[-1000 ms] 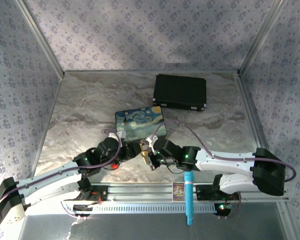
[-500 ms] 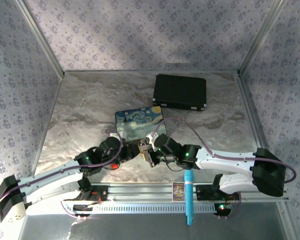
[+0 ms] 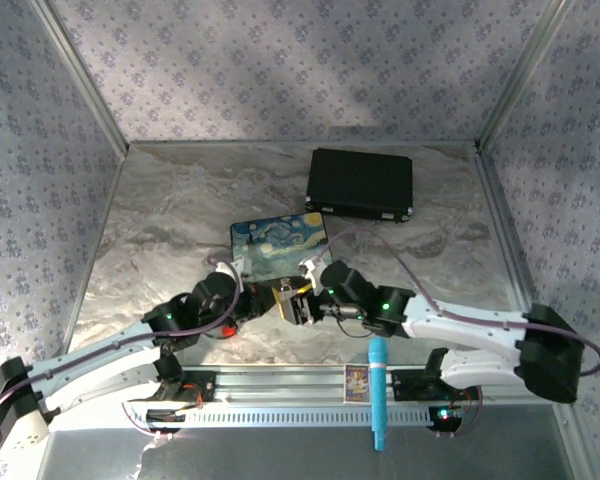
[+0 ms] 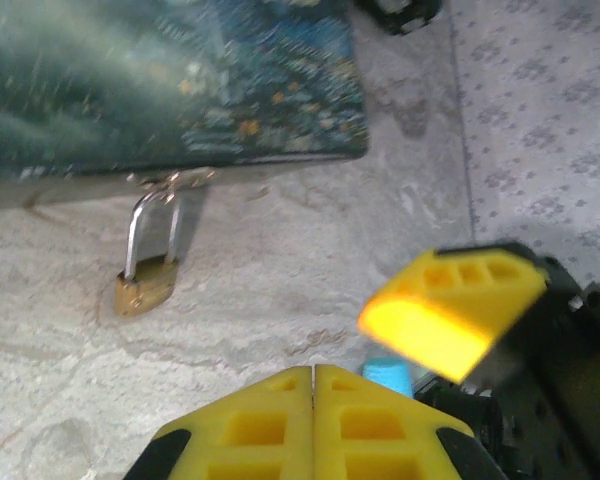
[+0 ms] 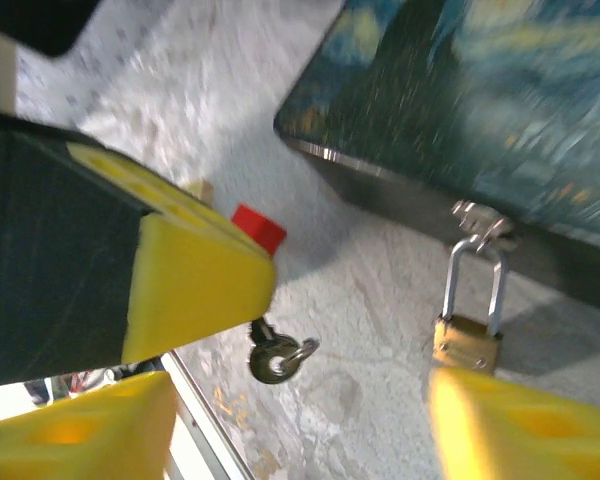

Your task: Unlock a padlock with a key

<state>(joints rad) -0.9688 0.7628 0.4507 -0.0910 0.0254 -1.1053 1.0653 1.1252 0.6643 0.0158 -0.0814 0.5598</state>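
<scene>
The padlock (image 4: 145, 285) is a small brass body lying on the marble, and its silver shackle (image 5: 477, 270) is hooked through the hasp of the painted box (image 3: 278, 245). My left gripper (image 4: 313, 385) is shut. In the right wrist view the key (image 5: 276, 357), small and dark silvery with a tiny ring, sticks out under the left gripper's yellow fingers (image 5: 195, 275), left of the padlock (image 5: 467, 342). My right gripper (image 5: 300, 440) stands open just in front of the padlock. The grippers meet in front of the box (image 3: 280, 303).
A black case (image 3: 360, 183) lies at the back right. A blue-handled tool (image 3: 378, 395) rests on the metal rail at the near edge. A small red block (image 5: 258, 228) sits beside the box corner. Patterned walls enclose the table.
The right arm has swung its elbow out to the right and its wrist has turned toward the box front. The left gripper has shifted slightly and closed.
</scene>
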